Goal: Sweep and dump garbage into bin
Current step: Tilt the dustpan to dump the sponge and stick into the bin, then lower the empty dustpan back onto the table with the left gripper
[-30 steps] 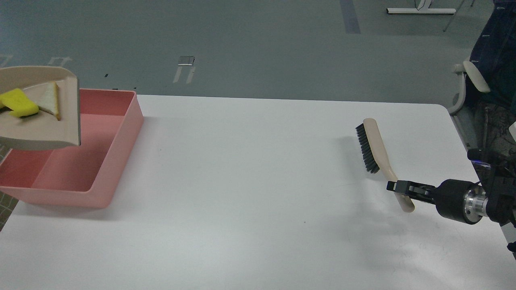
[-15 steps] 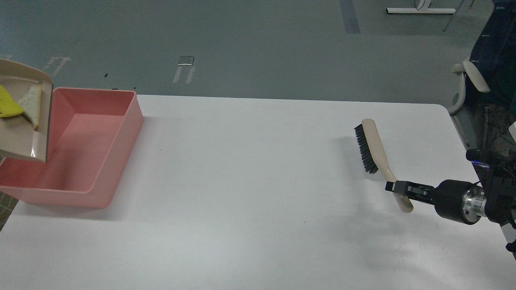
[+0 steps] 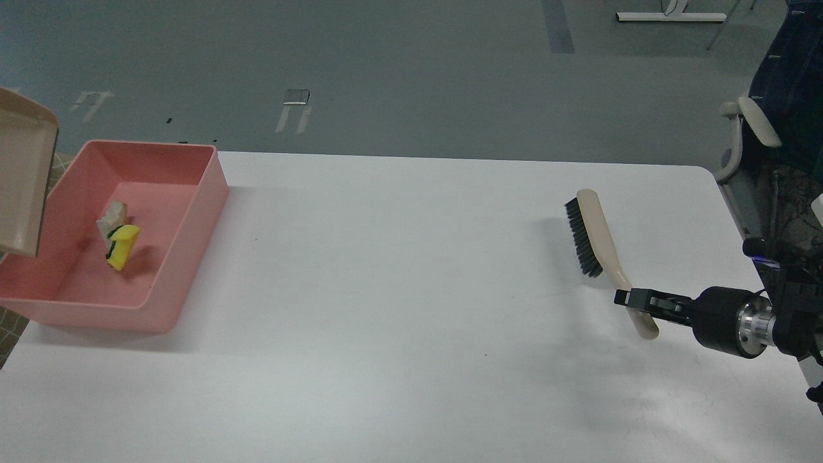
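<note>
The pink bin (image 3: 193, 212) stands at the table's far left. Inside it are the garbage scraps: the yellow piece with a dark green side (image 3: 122, 247) and the pale bread-like slice (image 3: 111, 215) just behind it. The beige dustpan (image 3: 22, 177) is tipped steeply over the bin's left side and looks empty. My left gripper is out of view beyond the left edge. My right gripper (image 3: 633, 300) is shut on the handle of the beige brush (image 3: 595, 235), whose black bristles face left above the table.
The white table (image 3: 398, 308) ends at its rounded far right corner. A chair (image 3: 752, 141) with dark blue cloth on it stands beyond the right edge. Grey floor lies behind the table.
The dustpan has moved left and tipped up over the bin. The yellow piece and the bread slice have slid off it into the bin. The right gripper and brush have barely moved.
</note>
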Tool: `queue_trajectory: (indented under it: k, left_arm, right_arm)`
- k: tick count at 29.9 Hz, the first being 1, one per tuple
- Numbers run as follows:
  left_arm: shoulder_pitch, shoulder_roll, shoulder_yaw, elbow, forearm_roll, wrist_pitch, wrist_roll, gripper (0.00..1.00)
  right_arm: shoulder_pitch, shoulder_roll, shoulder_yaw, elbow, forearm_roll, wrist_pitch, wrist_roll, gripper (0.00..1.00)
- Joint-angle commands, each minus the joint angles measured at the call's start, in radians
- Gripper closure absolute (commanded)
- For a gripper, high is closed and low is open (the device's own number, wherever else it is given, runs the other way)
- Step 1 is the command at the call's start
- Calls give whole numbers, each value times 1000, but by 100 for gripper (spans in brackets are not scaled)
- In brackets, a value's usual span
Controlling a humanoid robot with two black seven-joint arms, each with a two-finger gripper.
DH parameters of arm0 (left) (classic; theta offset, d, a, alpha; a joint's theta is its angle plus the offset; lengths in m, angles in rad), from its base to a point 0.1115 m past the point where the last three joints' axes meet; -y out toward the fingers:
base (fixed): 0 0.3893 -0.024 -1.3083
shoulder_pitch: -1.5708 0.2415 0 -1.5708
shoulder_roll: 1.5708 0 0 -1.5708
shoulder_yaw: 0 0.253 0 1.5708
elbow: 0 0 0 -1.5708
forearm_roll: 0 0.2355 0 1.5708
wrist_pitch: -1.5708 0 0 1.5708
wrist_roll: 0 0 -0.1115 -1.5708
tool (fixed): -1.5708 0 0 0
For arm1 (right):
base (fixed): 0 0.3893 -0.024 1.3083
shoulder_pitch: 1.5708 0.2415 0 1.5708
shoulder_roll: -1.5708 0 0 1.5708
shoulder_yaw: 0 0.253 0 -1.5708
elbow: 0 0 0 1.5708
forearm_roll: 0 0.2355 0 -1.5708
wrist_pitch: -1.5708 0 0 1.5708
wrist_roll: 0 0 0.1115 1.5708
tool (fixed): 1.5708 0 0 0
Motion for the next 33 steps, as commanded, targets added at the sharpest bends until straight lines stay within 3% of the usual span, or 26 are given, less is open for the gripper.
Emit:
queue_trajectory:
  k: [1, 6, 8, 11, 13, 17, 19, 26, 33]
  left_arm:
    - [-32, 1, -3, 4, -19, 4, 9, 100]
    - [-195, -4, 2, 7, -106, -35, 34, 100]
    - [-262, -5, 2, -2, -192, -113, 72, 100]
    - [-320, -13, 3, -14, -249, -166, 110, 100]
    - [-395, -41, 18, -61, -295, -224, 182, 100]
    - [-485, -114, 60, -121, -318, -270, 253, 100]
    - [-526, -195, 106, -158, -317, -267, 300, 100]
    - [-632, -404, 289, -194, -304, -174, 364, 100]
    - [-710, -570, 530, -194, -304, -80, 370, 100]
  right_arm:
    - [0, 0, 0, 0, 1, 0, 0, 100]
    - [0, 0, 0, 0, 1, 0, 0, 100]
    - [0, 0, 0, 0, 1, 1, 0, 100]
    - [-1, -3, 0, 0, 1, 5, 0, 100]
    - [-12, -8, -8, 4, -2, 5, 0, 100]
    - [-12, -8, -14, 3, -2, 5, 0, 100]
    - [-12, -8, -14, 4, -2, 5, 0, 100]
    - [-10, -11, -14, 4, -2, 5, 0, 100]
    - [-17, -12, -14, 4, -2, 5, 0, 100]
